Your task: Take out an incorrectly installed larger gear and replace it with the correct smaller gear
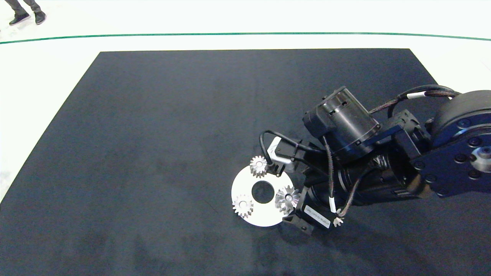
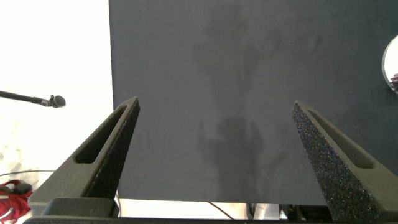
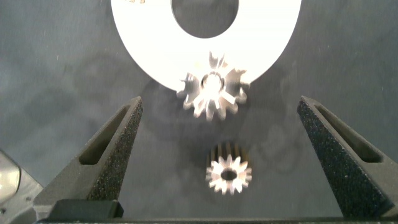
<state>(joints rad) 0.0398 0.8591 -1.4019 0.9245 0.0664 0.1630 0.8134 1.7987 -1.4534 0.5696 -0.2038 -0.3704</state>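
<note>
A white ring-shaped plate (image 1: 239, 188) lies on the dark mat. Two compact gears (image 1: 258, 166) (image 1: 243, 206) sit on its far and left parts. The larger gear (image 1: 287, 198) (image 3: 212, 93), star-toothed, sits on the plate's right rim. The smaller gear (image 3: 229, 174) lies flat on the mat just right of the plate; in the head view my right arm hides it. My right gripper (image 3: 219, 102) hangs open above both star gears, a finger on either side, touching neither. My left gripper (image 2: 214, 104) is open and holds nothing, over the mat near its edge and outside the head view.
The right arm (image 1: 383, 153) comes in from the right and covers the mat beside the plate. A sliver of the plate (image 2: 392, 65) shows in the left wrist view. White floor surrounds the mat, and a person's shoes (image 1: 27, 17) stand at the far left.
</note>
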